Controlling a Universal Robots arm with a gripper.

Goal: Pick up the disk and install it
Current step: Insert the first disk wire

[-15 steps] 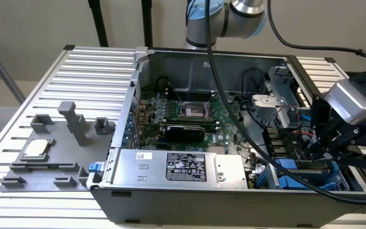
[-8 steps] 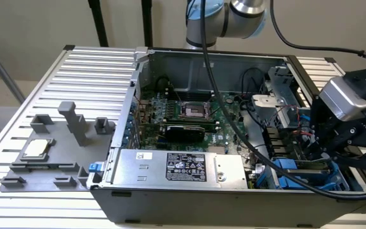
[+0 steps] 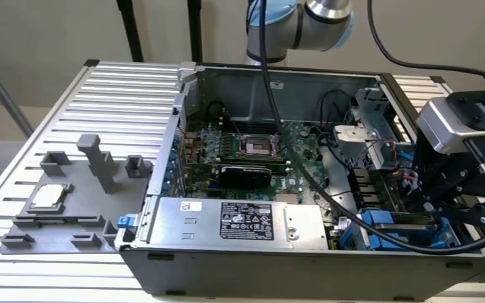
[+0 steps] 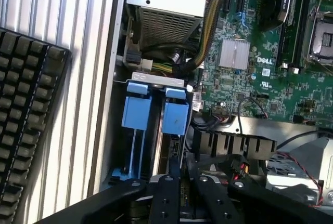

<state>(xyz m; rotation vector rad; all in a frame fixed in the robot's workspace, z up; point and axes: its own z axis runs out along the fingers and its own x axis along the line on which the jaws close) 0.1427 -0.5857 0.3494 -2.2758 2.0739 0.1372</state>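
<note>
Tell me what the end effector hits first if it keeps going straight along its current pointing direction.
Most likely the disk in its blue carrier, seated in the drive bay directly ahead of the end effector. The fingers look closed on its near edge, though depth is hard to judge.

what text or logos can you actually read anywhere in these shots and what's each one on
"DELL": white lettering on the green motherboard, beside the small silver finned heatsink.
Black label on the large grey power-supply box: print and marks too small to read.
White sticker on the same box: unreadable.
</note>
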